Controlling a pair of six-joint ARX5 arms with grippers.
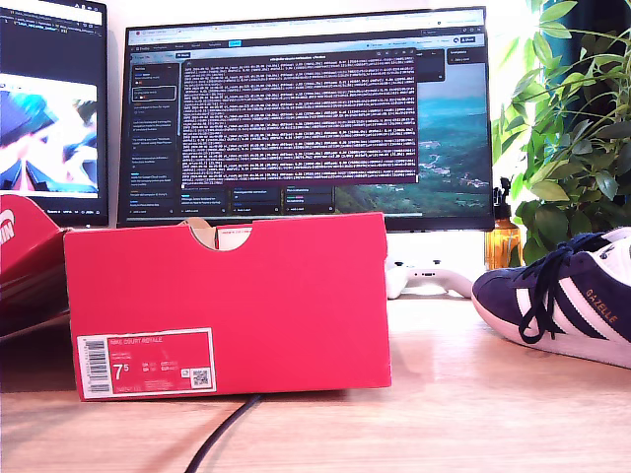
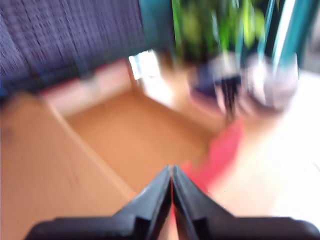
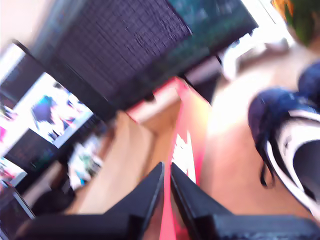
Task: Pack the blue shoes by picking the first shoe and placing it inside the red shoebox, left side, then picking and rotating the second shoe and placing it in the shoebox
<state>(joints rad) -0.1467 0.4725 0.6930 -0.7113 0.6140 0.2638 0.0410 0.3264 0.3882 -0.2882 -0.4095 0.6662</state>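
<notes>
The red shoebox (image 1: 227, 296) stands open on the wooden desk, its barcode label facing the exterior camera. One blue shoe (image 1: 562, 296) lies at the exterior view's right, toe towards the box. No arm shows in the exterior view. In the blurred first wrist view, my first gripper (image 2: 171, 169) is shut with nothing in it, above the shoebox's (image 2: 135, 135) bare brown inside; dark blurred shapes that may be the blue shoes (image 2: 225, 82) lie beyond its red wall. My second gripper (image 3: 167, 165) is also shut and empty, over the shoebox's red wall (image 3: 192, 125), with a blue shoe (image 3: 285, 130) beside the box.
A large monitor (image 1: 306, 108) stands behind the box, and a second screen (image 1: 49, 99) at the exterior view's left. The red lid (image 1: 25, 256) lies left of the box. A plant (image 1: 572, 118), an amber bottle (image 1: 503, 241) and a white controller (image 1: 429, 276) stand behind the shoe. A black cable (image 1: 222, 434) runs out in front.
</notes>
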